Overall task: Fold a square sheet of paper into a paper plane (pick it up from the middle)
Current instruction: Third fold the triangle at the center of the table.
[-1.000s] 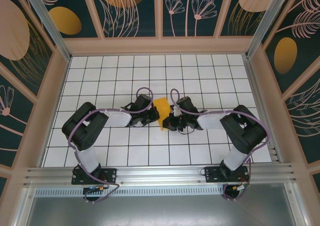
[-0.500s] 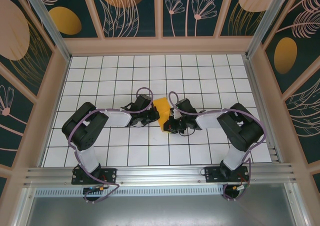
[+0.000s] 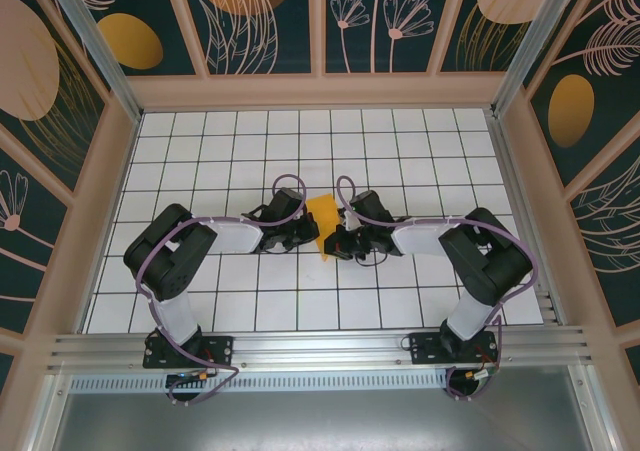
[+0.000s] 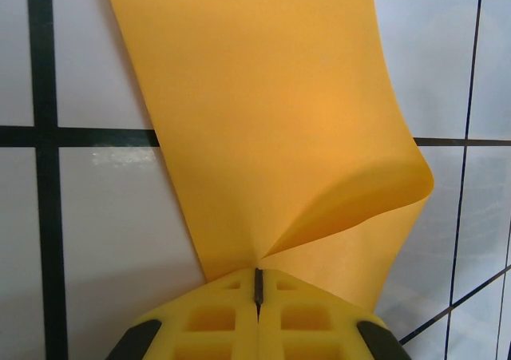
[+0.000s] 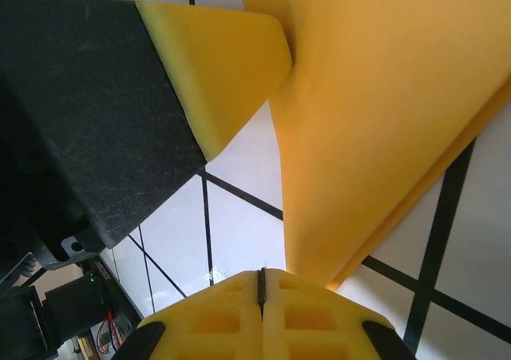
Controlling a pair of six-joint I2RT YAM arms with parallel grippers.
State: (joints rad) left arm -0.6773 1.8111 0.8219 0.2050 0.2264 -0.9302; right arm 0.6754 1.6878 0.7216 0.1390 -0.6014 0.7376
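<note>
Since half a second ago the right arm has eased back toward its own side, and the paper (image 3: 322,221) shows narrower from above; the left arm has not shifted. The paper, orange-yellow, sits at the middle of the table between the two grippers, lifted off the tiles and bent rather than flat. In the left wrist view the paper (image 4: 271,112) rises from the closed pads, one side curling over in a soft fold whose point runs into the seam. The left gripper (image 4: 258,276) is clamped on the paper there, jaws pressed together. The right gripper (image 5: 261,276) also has its jaws tight together; the paper (image 5: 383,112) comes down just beside the seam and goes behind one pad, so a pinch cannot be made out. The left gripper's yellow pad (image 5: 215,65) touches the paper's left edge. From above, the left gripper (image 3: 312,233) and right gripper (image 3: 333,241) nearly meet. Under them lies the white gridded table (image 3: 200,151), ringed by dark patterned walls (image 3: 260,21)
</note>
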